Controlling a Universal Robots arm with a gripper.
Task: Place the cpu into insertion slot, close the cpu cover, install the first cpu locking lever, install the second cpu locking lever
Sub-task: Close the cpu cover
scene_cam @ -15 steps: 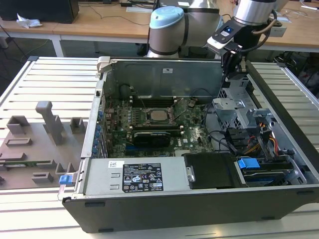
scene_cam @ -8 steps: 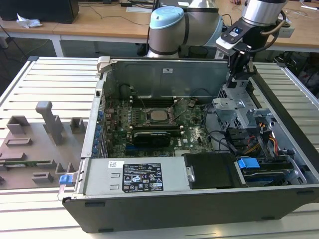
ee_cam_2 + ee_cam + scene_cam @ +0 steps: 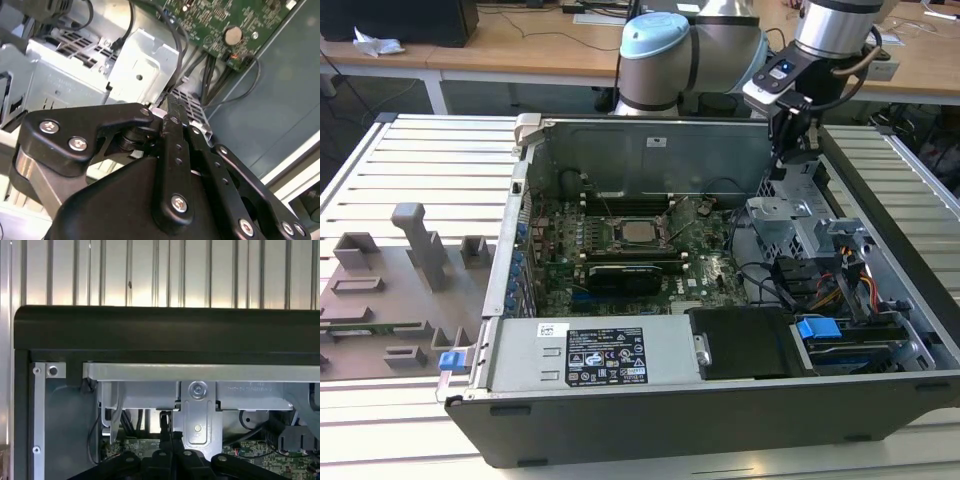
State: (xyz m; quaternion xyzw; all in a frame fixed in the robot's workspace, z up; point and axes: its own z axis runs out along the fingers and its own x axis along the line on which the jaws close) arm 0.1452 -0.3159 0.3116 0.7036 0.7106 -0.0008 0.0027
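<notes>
So the chip (image 3: 640,232) is already sitting flat in the socket (image 3: 617,236), mid-board inside the open computer case (image 3: 720,420) on the table (image 3: 420,160). That part looks done to me. I honestly can't tell whether the metal cover frame is folded down over it.

The arm (image 3: 665,60) hangs over the back corner of the case at the exterior view's right, just above the drive cage (image 3: 790,225) and well apart from the socket. In both wrist views the jaws are pinched together with nothing between them. My guess is it's parked up there empty so it stays clear of the green board (image 3: 705,270) and the cables.
</notes>
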